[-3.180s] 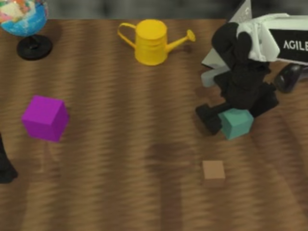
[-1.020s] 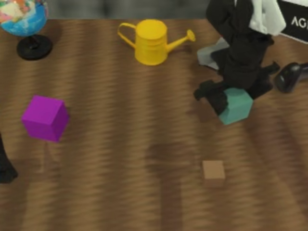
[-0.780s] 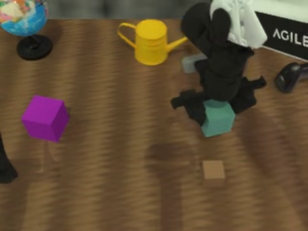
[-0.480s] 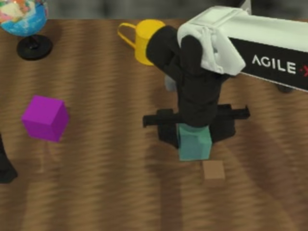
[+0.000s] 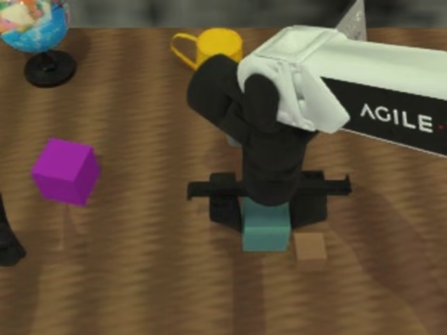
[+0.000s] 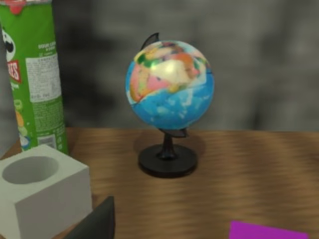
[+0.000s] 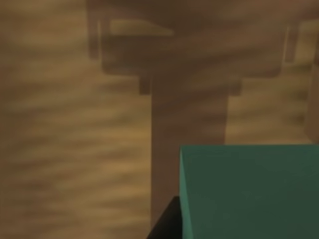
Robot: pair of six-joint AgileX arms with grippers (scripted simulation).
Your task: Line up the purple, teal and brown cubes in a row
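Right arm (image 5: 363, 91), white shell, reaches in from the table's (image 5: 140, 279) right edge toward the middle. Right gripper (image 5: 267, 216) is clenched on the teal cube (image 5: 266, 231), held just off the wood by my read, since the right wrist view shows its shadow cast on the wood beyond the block. Teal cube sits mid-table toward the near edge, just beside the brown cube (image 5: 310, 246), which lies flat on the side toward the right edge.

Purple cube (image 5: 65, 171) is well apart, near the left edge, untouched. Left gripper (image 5: 8, 241) is parked at the left edge near the near corner; fingers not readable, cannot tell.

Step in hand, as I judge it: placing teal into the row. To do it well, lower straight, keep the faces square to the brown cube, leave a small gap so the outer finger does not nudge brown on release, and set it flat before letting go. Purple goes on teal's far side from brown after.

Clutter: yellow watering can (image 5: 209, 45) at the far edge, partly behind the arm; globe (image 5: 31, 24) in the far left corner.

Writing: "AGILE" on the right arm's black panel, cut off at the edge. Left wrist view shows a green Pringles can (image 6: 32, 74), logo partly readable, small print not; a white block with a round hole (image 6: 42, 191) beside it.
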